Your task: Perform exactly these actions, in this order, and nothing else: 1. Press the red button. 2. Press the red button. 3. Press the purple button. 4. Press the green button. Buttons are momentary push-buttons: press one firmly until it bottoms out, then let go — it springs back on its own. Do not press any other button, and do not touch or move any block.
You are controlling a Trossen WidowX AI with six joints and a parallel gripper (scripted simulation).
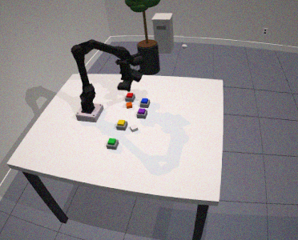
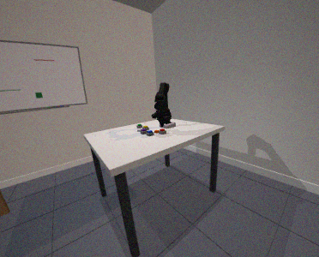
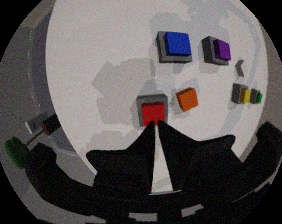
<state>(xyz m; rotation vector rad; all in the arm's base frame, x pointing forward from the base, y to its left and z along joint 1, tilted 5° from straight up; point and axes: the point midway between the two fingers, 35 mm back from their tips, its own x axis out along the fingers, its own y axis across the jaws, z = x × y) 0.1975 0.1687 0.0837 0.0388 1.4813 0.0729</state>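
Observation:
My gripper is shut and empty. In the top view its tips hang above the table, a little behind and left of the red button, with a visible gap. In the wrist view the tips overlap the near edge of the red cap. The red cap stands up from its grey base. The purple button stands in front of the blue one in the top view. The green button is nearest the front edge. Both are raised.
An orange block lies close beside the red button. The blue button stands to its right in the top view. The yellow button stands between purple and green, with a small pale block beside it.

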